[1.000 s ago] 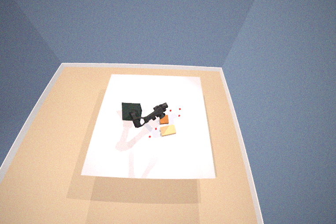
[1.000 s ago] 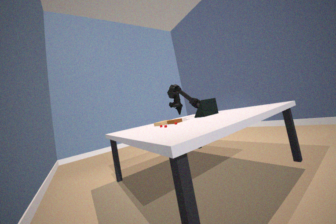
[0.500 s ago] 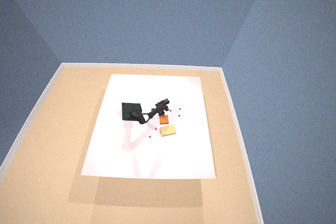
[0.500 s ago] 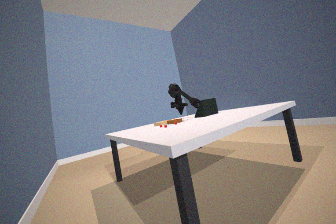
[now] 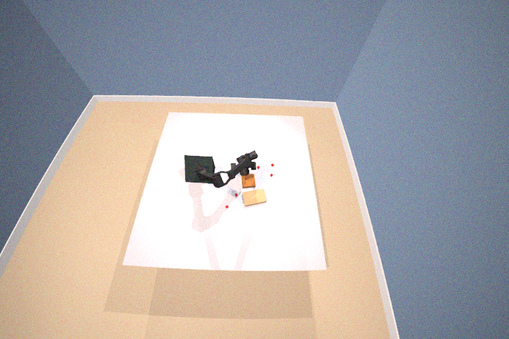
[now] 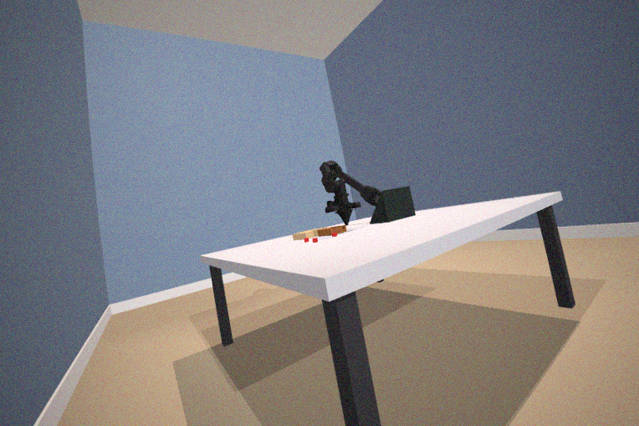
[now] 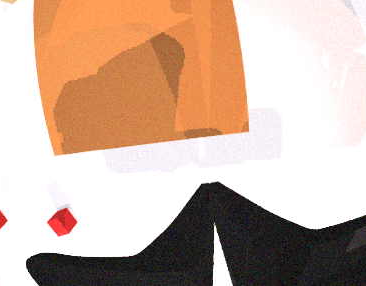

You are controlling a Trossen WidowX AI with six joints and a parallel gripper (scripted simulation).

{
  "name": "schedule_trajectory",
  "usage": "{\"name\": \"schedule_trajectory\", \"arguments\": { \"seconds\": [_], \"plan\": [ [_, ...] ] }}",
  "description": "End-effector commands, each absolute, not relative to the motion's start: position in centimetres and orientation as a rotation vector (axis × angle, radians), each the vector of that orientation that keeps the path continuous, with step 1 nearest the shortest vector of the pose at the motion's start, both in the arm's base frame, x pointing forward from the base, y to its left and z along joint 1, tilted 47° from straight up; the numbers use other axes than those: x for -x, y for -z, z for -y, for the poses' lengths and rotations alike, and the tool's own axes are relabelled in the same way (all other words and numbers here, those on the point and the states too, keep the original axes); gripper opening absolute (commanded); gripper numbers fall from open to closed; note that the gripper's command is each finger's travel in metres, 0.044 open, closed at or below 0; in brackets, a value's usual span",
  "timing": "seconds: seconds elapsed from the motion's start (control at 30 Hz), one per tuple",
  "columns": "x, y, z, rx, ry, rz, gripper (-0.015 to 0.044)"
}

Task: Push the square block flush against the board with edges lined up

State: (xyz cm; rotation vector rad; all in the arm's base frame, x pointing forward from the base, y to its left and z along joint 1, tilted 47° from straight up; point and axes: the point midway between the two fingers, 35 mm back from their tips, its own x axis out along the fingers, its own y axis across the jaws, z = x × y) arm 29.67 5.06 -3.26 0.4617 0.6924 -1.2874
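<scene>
While the arm reaches out from its dark base box (image 5: 198, 168) across the white table (image 5: 230, 236), the gripper (image 7: 214, 235) hangs point-down just behind the square block (image 5: 248, 180), its jaws clenched together with nothing between them; only a thin sliver of white shows between the two black fingers in the wrist view. From that view the orange block fills the upper part of the picture, lying flat on the table just beyond the fingertips, with a narrow strip of table showing between them and its nearest edge, so I cannot say they touch. The paler tan board (image 5: 254, 197) lies flat just on the near side of the block in the top view. The two sit very close, corner toward side, but the block's edges look turned a little against the board's, and I cannot tell whether a full side meets it. Small red cubes (image 5: 272, 164) dot the table to the right of the gripper and to the left of the board. No writing or labels show on any of these things.
</scene>
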Motion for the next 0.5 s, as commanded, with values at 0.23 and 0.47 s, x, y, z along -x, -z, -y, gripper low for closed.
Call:
{"name": "schedule_trajectory", "arguments": {
  "seconds": [0.23, 0.47],
  "plan": [
    [-29.45, 4.86, -3.09, -0.439, 1.303, -0.697, 0.0],
    [-29.69, 4.34, -2.65, -0.44, 1.302, -0.698, 0.0]
  ]
}}
